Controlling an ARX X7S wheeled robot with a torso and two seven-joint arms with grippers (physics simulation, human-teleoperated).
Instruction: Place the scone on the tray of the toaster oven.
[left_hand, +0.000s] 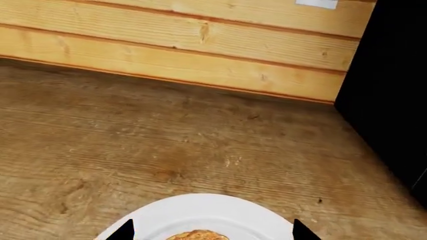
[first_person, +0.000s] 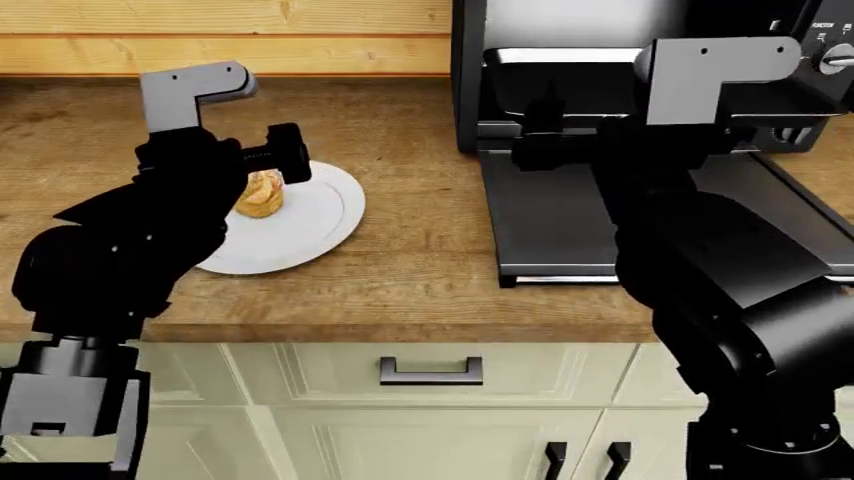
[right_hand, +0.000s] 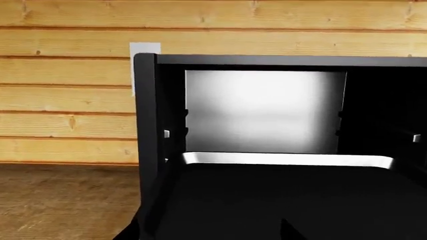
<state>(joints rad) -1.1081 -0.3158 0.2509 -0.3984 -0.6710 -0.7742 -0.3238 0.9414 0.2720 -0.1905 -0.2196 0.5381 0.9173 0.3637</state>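
Head view: scone (first_person: 260, 194) upright on plate (first_person: 327, 215).

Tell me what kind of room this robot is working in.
Probably a kitchen: a wooden countertop over cream cabinet drawers, with an open toaster oven and a scone on a white plate.

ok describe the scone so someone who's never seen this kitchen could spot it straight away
Start at the big black toaster oven on the wooden counter, its door folded down. Beside it, on the robot's left, lies a round white plate. The scone is the small golden-tan lumpy pastry on that plate, the only food there, just under the left gripper.
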